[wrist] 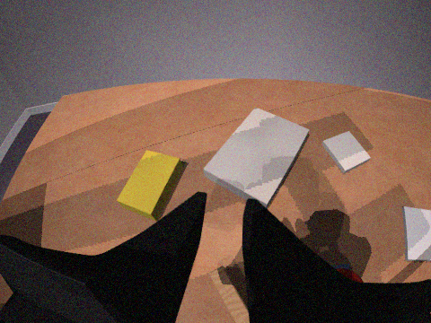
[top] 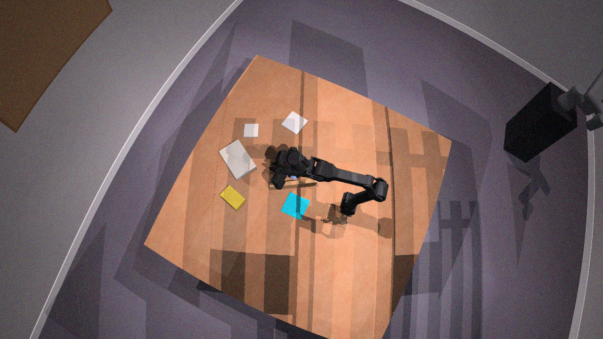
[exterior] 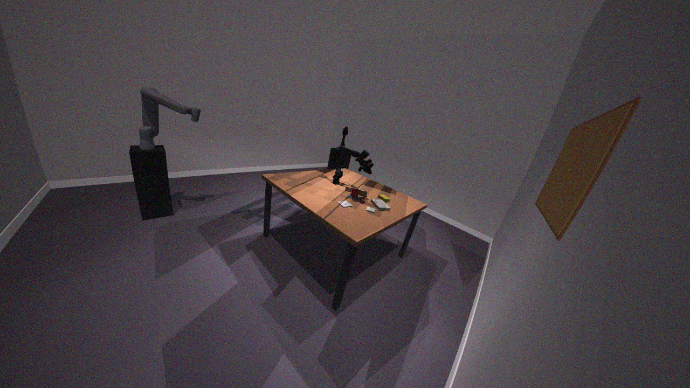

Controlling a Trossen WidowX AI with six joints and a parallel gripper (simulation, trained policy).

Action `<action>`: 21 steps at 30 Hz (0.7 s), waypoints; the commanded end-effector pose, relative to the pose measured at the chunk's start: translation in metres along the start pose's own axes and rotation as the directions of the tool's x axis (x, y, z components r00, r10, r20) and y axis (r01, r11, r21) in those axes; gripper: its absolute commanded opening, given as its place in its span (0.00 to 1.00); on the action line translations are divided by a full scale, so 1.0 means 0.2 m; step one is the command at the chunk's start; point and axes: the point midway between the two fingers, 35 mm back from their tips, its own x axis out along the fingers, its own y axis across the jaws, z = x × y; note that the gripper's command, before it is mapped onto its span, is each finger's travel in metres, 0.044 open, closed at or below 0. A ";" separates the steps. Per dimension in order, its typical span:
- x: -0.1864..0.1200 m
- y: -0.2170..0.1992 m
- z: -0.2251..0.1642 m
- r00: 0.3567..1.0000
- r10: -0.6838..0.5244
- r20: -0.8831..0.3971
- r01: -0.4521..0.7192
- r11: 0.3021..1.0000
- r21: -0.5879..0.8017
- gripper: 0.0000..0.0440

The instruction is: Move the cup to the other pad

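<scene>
My gripper is nearly closed, with a narrow gap and nothing between its fingertips. It is raised above the table, over the cup's area in the top view. The red cup stands on the table. In the wrist view, only a sliver of the cup shows past the right finger, outside the gap. The arm hides it in the top view, so its marbles cannot be seen. A bit of the blue pad shows under the arm. The cyan pad lies bare beside the wooden bar.
The low wooden bar lies between the blue and cyan pads. A grey-white block, a yellow block, a small white tile and a white square lie around.
</scene>
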 end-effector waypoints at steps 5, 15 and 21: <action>0.04 0.01 -0.02 0.995 -0.023 -0.098 0.025 1.000 0.019 0.21; 0.09 0.01 -0.09 0.965 -0.063 -0.253 0.069 0.998 0.013 0.23; 0.11 -0.01 -0.14 0.935 -0.092 -0.342 0.095 0.995 -0.006 0.25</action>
